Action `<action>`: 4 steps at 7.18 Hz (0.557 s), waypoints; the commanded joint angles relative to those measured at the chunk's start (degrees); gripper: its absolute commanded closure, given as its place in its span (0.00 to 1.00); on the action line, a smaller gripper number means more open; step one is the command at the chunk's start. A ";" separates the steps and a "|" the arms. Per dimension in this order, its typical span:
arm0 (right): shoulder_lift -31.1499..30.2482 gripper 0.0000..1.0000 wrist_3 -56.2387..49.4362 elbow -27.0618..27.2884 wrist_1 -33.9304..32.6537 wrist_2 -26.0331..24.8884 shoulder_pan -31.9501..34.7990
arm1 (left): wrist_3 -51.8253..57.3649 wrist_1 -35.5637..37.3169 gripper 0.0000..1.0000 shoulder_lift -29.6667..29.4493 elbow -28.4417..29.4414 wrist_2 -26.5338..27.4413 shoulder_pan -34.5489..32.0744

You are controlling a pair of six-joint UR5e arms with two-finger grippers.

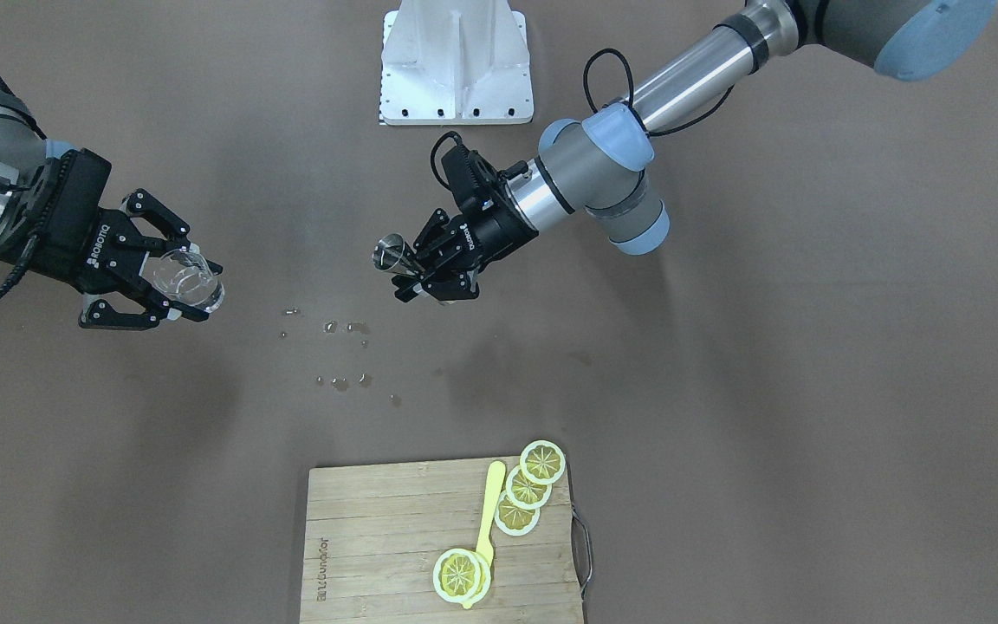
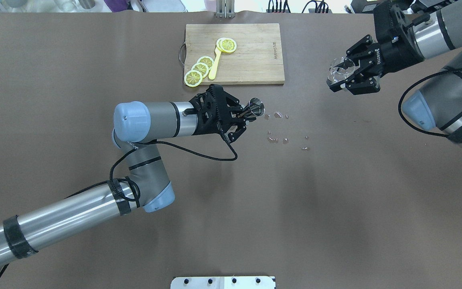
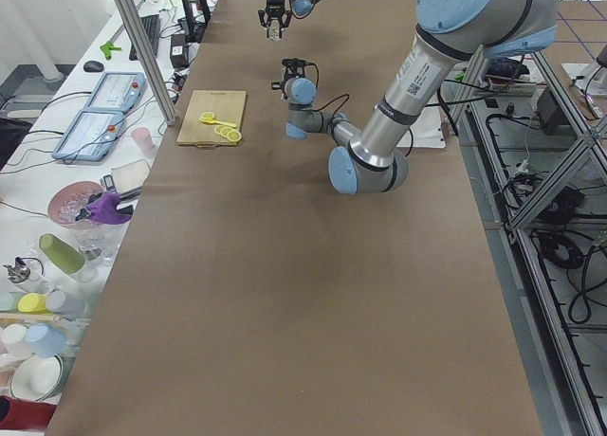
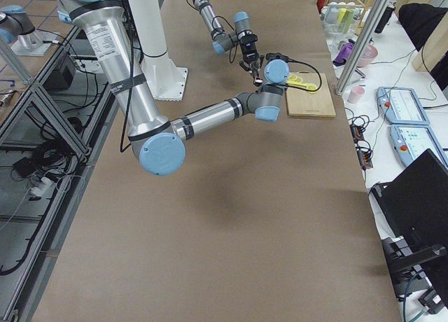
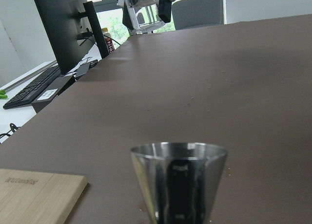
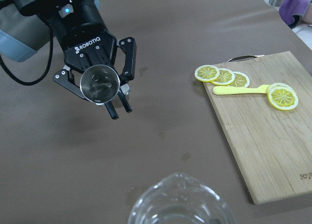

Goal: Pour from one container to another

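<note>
Left gripper (image 1: 408, 270): clamped on steel cup (image 1: 390, 253) — base hidden.
Right gripper (image 1: 204, 292): clamped on glass jug (image 1: 185, 279), contents unclear.
Table (image 1: 724, 390): brown, droplets (image 1: 345, 328) near middle.

You have a wooden cutting board (image 2: 251, 52) on the bench (image 2: 335, 200), bearing five lemon slices (image 2: 201, 69) and a yellow utensil (image 2: 215, 66).

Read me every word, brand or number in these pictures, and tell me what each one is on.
"ROBOTIQ": black left gripper, which holds the steel jigger.
"ROBOTIQ": black right gripper, which holds the clear glass cup.
Engraved brand on the wooden cutting board: too blurred to read.
White sticker on the left arm: too small to read.
</note>
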 commanded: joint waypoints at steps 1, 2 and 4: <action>0.95 1.00 0.00 3.12 -5.23 -0.67 -1.08 | 0.53 0.08 1.00 -2.39 1.78 -2.17 -0.91; 0.95 1.00 0.00 4.72 -7.02 -0.67 -1.17 | 0.53 0.08 1.00 -3.18 3.26 -2.17 -0.92; 1.91 1.00 -0.09 4.73 -7.47 -0.67 -1.69 | 0.62 0.08 1.00 -5.63 6.17 -2.26 -0.83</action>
